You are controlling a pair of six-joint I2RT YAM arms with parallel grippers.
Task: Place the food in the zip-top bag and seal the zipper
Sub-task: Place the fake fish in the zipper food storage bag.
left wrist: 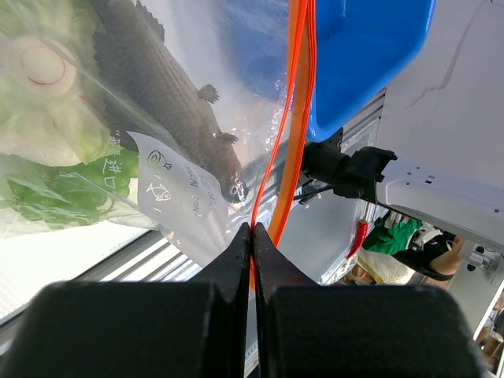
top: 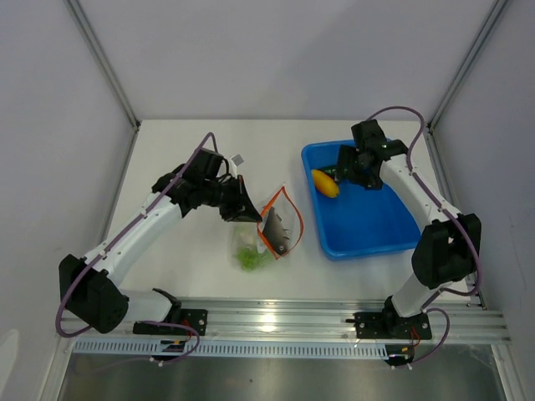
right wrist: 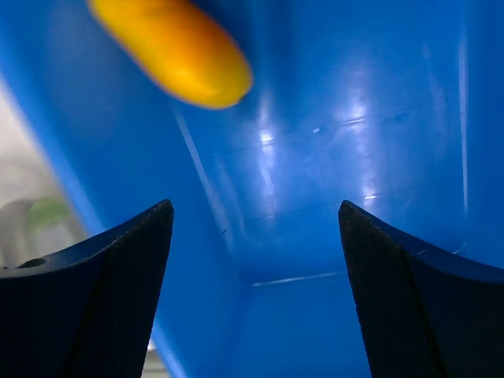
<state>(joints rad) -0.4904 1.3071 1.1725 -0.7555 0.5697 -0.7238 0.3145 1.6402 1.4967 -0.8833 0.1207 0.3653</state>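
The left gripper (left wrist: 252, 235) is pinched fully shut on the orange zipper (left wrist: 298, 94) of the zip-top bag (top: 269, 236). The bag sits just at 9 o'clock of the blue tray (top: 376, 225), with the grey fish (left wrist: 169, 106), white round piece (left wrist: 43, 67) and green pieces (top: 251, 257) inside. The right gripper (right wrist: 253, 220) hangs over the tray with its jaws spread wide and empty, and the yellow-orange piece (top: 325, 184) lies in the tray's 10 o'clock corner.
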